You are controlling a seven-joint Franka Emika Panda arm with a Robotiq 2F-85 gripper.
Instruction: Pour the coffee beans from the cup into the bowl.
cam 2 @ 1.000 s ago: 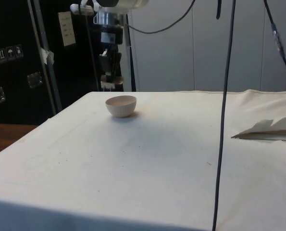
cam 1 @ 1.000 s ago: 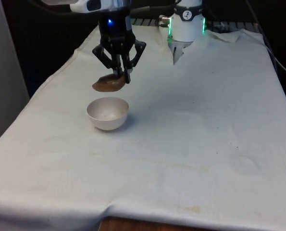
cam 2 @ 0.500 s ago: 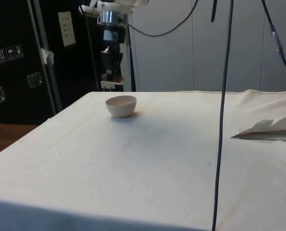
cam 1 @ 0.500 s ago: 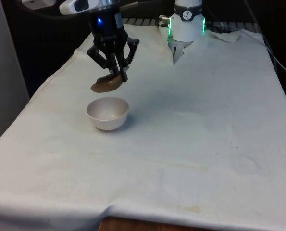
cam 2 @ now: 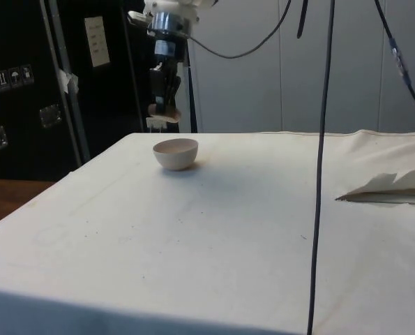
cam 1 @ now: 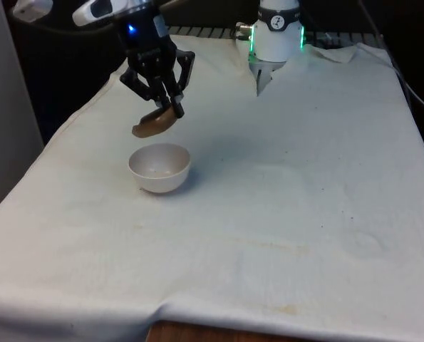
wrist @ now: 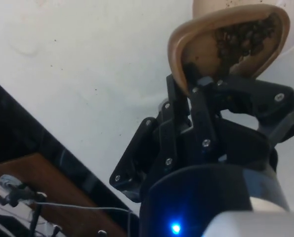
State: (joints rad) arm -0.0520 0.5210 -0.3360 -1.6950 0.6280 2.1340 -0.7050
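- On the table (cam 1: 290, 206), the white cloth lies spread wide and mostly bare, a little rumpled toward the far end.
- The arm reaches in from the front view's left, and the black gripper (cam 1: 170, 109) hangs above the cloth, tipped at an angle rather than pointing straight down.
- The pale bowl (cam 1: 159, 167) sits upright on the cloth below the gripper, a bit farther from the camera in the front view; in the side view the bowl (cam 2: 176, 153) looks open and ready, and I can't tell whether anything is in it yet.
- The brown cup (cam 1: 153, 123) is in the air, well clear of the bowl, with the fingers pinched on its rim. In the wrist view the cup (wrist: 226, 47) is tilted, and the bowl's edge shows just beyond its lip.
- The coffee beans (wrist: 243, 34) are heaped in the cup's lower part, close against the lip.
- My worry from here: the cup seems to sit off toward the bowl's near side, not squarely over its middle, so a quick tilt could send beans past the rim onto the cloth.
- The height adds to that; beans falling from up there may bounce out of a shallow bowl.
- A grip on only the rim could also let the cup swivel as the load shifts.
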